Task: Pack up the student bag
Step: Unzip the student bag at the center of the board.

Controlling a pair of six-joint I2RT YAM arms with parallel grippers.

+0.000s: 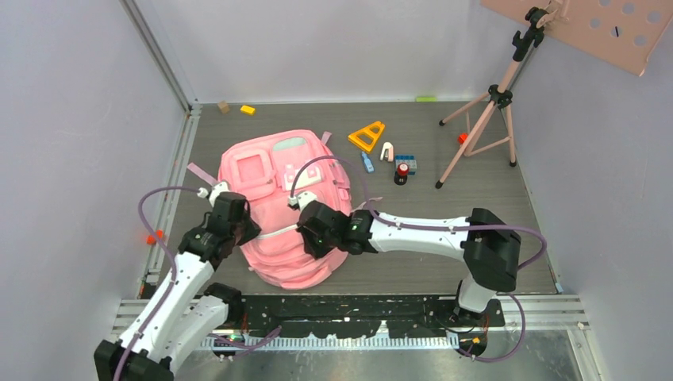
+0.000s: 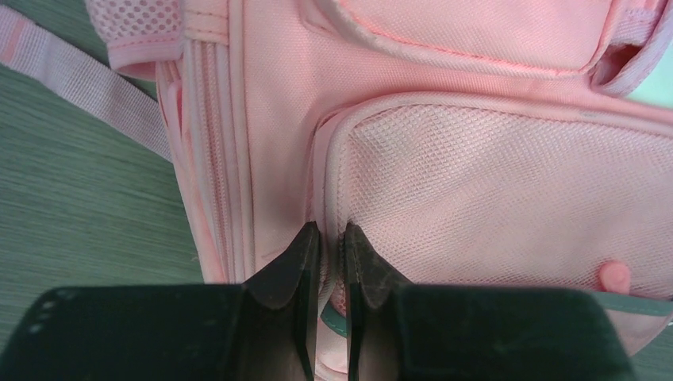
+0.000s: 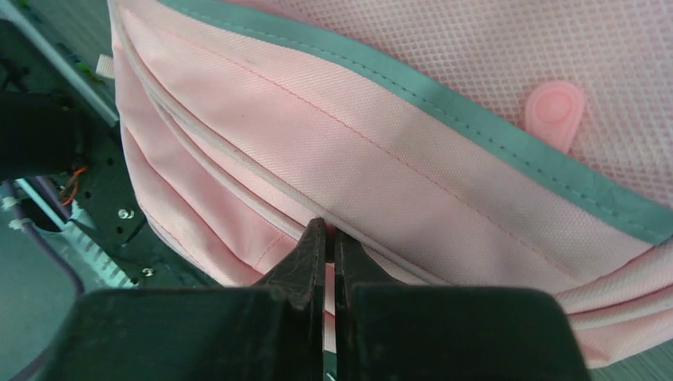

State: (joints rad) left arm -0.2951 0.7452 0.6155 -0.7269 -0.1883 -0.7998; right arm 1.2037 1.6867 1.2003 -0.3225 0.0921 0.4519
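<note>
Grey desk (image 1: pixel 444 262). I see the student bag (image 1: pixel 270 186) lying flat on it, left of centre, one end near the arm bases.

Left claw (image 2: pixel 332 238): at the bag's left side, clenched on a pinch of pink fabric at the edge of the mesh pocket (image 2: pixel 508 198).

Right claw (image 3: pixel 329 234): fully clenched, tips against a seam on the bag's side panel. I cannot tell whether it grips anything.

Yellow triangle (image 1: pixel 367 136): beyond the bag, just right of centre.
</note>
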